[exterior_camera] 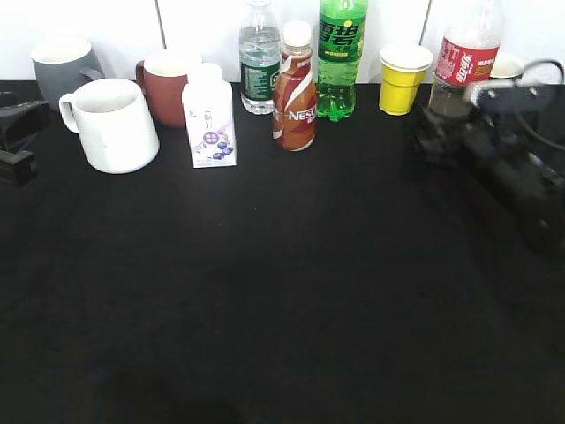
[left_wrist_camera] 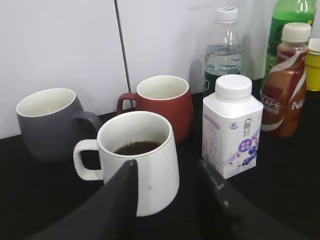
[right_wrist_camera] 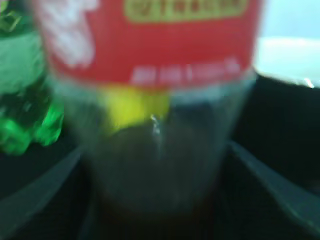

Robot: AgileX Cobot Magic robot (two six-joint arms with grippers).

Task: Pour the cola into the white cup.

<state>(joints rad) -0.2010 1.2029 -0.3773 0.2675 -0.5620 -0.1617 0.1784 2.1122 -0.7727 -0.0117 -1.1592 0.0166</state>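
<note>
A black cloth-covered table stands against a white panelled wall with thin dark vertical seams.

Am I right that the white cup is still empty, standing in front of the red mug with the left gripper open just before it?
Not quite: the white cup already holds dark liquid, as the left wrist view shows. It does stand before the red mug, with the left gripper open.
</note>
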